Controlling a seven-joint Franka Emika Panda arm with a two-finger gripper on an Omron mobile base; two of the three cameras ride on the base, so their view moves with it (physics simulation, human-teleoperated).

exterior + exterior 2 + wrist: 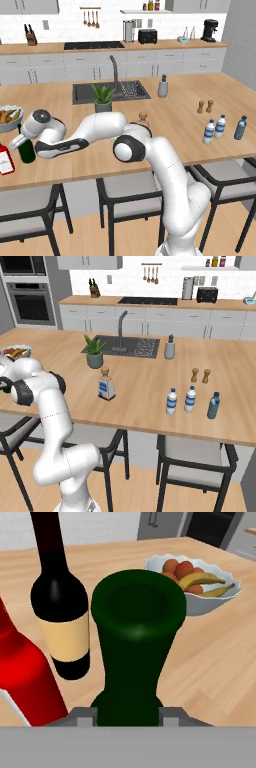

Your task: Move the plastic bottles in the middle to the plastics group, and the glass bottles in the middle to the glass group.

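Note:
My gripper [21, 142] is shut on the neck of the tall dark green wine bottle [26, 150] at the far left of the island. In the hand view the green neck [134, 637] rises between my fingertips [83, 715]. The short red bottle [6, 160] of the glass group stands right beside it, large at the hand view's left [22, 672]. The squat clear bottle with a tan stopper [106, 384] stands mid-island, partly behind my arm [143, 119]. Three small plastic water bottles [220, 126] [190, 399] stand together at the right.
A dark bottle with a tan label [62, 622] stands just beyond the green one. A white bowl of fruit [9, 118] [200, 582] sits behind them. A potted plant [103, 98], the sink [90, 92], a soap dispenser [162, 86] and two pepper mills [205, 106] are farther back.

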